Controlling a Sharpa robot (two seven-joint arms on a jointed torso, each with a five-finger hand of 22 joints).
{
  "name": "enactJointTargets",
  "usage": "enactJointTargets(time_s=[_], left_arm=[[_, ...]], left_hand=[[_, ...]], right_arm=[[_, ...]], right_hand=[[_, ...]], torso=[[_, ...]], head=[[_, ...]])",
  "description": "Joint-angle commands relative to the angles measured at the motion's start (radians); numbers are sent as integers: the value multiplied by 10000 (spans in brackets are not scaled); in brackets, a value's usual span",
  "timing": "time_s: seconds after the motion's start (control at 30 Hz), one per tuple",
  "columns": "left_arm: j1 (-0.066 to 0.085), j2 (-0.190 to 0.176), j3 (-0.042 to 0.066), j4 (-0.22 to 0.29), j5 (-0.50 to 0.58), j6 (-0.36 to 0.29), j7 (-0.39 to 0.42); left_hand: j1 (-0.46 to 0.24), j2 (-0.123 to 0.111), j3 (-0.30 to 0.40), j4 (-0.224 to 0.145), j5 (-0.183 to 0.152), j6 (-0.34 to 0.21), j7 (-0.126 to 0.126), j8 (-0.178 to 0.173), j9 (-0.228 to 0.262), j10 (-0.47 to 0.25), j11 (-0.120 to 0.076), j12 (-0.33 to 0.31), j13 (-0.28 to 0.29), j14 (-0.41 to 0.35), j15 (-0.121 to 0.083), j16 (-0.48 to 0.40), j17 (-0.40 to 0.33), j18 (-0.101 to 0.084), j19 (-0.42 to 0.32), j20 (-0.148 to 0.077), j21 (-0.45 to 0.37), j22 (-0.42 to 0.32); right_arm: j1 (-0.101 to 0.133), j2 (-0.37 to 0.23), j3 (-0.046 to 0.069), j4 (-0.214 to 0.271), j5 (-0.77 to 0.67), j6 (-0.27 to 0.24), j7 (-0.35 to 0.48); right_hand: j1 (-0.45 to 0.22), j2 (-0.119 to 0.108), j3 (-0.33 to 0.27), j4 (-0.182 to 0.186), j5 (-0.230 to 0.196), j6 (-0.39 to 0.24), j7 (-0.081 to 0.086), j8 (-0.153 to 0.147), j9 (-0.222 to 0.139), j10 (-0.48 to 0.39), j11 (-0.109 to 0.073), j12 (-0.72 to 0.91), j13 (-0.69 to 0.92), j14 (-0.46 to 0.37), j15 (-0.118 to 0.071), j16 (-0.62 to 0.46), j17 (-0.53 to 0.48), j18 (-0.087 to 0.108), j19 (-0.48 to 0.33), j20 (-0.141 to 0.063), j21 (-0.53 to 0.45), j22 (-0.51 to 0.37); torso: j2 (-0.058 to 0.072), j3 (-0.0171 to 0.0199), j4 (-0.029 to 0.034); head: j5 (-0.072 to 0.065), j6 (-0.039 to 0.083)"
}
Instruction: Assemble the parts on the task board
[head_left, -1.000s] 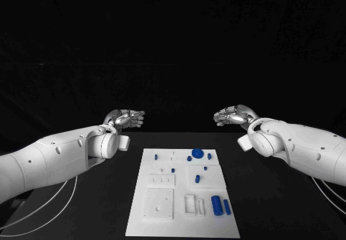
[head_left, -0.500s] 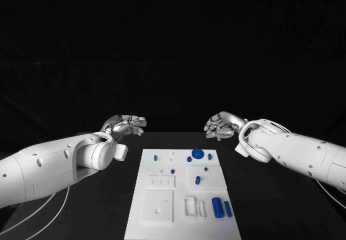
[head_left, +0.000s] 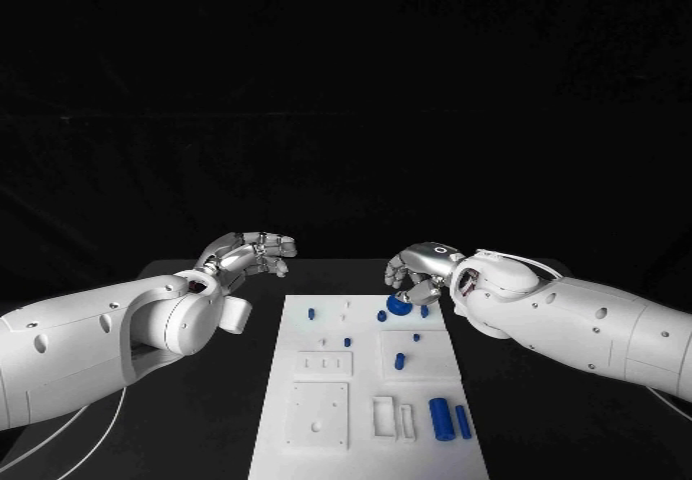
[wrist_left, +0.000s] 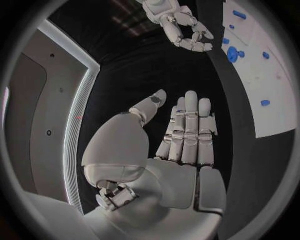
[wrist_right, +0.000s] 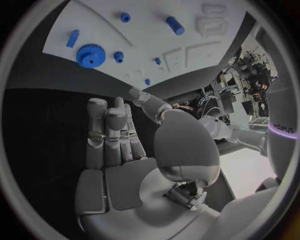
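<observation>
The white task board (head_left: 361, 395) lies in the middle of the black table, with several small blue parts on it. A blue gear (head_left: 400, 306) sits at its far end, with short blue pins (head_left: 382, 316) beside it. Two blue cylinders (head_left: 440, 417) lie near the front right corner. My right hand (head_left: 420, 275) hovers just above the gear, holding nothing, its fingers (wrist_right: 112, 132) partly curled and the thumb apart. The gear (wrist_right: 90, 54) lies ahead of those fingertips. My left hand (head_left: 250, 254) hangs off the board's far left corner, fingers (wrist_left: 189, 131) straight and empty.
White raised blocks and a slotted holder (head_left: 387, 415) stand on the board's near half. Bare black table lies on both sides of the board. My right hand (wrist_left: 179, 25) also shows in the left wrist view, beyond the board's end (wrist_left: 262, 60).
My right hand has swung inward and down from the right of the board to just above the blue gear. The left hand has drifted slightly higher and stays off the board.
</observation>
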Motion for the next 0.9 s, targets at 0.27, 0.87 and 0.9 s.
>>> enactJointTargets(time_s=[0.27, 0.87, 0.9], left_arm=[[34, 24, 17, 249, -249, 262, 189], [36, -58, 17, 368, -249, 265, 142], [36, -68, 17, 382, -248, 263, 143]], left_hand=[[-205, -19, 24, -44, -9, 70, 9, -42, -52, 179, -7, -62, 46, -212, 8, -58, -9, -14, -207, -18, 48, 190], [-271, -55, 46, -40, -25, 65, 14, -43, -75, 7, 85, -236, 7, -254, 42, -93, -13, -17, -268, 10, 65, 183], [-272, -54, 46, -40, -25, 65, 14, -43, -75, 7, 85, -237, 7, -254, 42, -93, -13, -17, -268, 11, 65, 183]], right_arm=[[-152, 265, 2, -218, -1917, 46, -625], [-272, 523, 1, -376, -2262, 128, -919], [-286, 549, 1, -408, -2287, 151, -938]], right_hand=[[-67, -200, 135, 28, -408, -49, 32, -118, -60, -133, 121, -191, -72, -90, 105, 191, -123, 604, 21, -113, 260, 222], [-158, -324, 266, 72, -658, -92, 79, -180, -104, -276, 177, -249, -162, -124, 161, 340, -270, 604, 20, -89, 394, 194], [-159, -321, 274, 73, -667, -91, 80, -180, -105, -277, 177, -247, -165, -126, 161, 345, -275, 604, 21, -88, 398, 194]], torso=[[403, 21, 130], [686, -4, 264], [702, 1, 262]], head=[[-87, 62], [-196, 204], [-188, 211]])
